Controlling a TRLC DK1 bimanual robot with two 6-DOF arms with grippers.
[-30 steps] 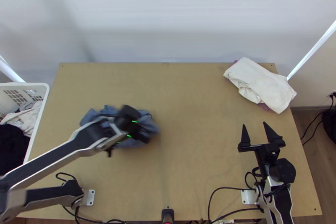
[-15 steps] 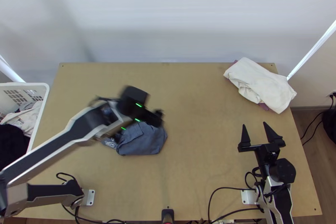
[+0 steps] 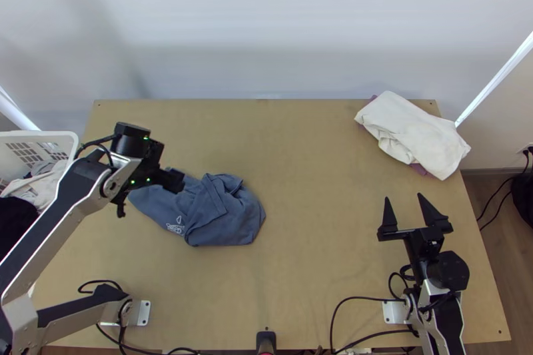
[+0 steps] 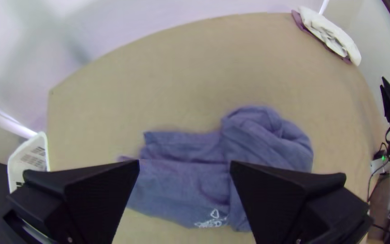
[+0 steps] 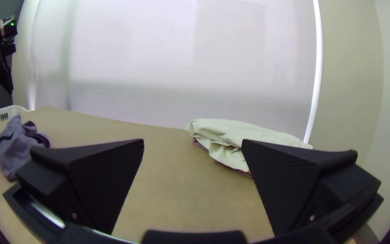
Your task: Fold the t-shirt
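Observation:
The blue-grey t-shirt (image 3: 223, 215) lies bunched on the left half of the table, its right part heaped in loose folds and its left part flatter, with a small white print. My left gripper (image 3: 146, 193) is above the shirt's left end; in the left wrist view the same gripper (image 4: 185, 161) stands open over the shirt (image 4: 177, 180), holding nothing. At the table's right side, away from the shirt, is my right gripper (image 3: 403, 197), open. The right wrist view shows that gripper (image 5: 192, 140) with nothing between its fingers, and the shirt (image 5: 16, 144) far off.
A folded white cloth (image 3: 413, 132) lies over a purplish one at the back right corner. A white basket (image 3: 72, 155) with dark and light clothes stands off the table's left edge. Cables (image 3: 346, 302) run along the near edge.
My left gripper has moved left, off the shirt's heaped right part. That part of the shirt now sits nearer the front and slightly more to the right. The right arm has stayed still.

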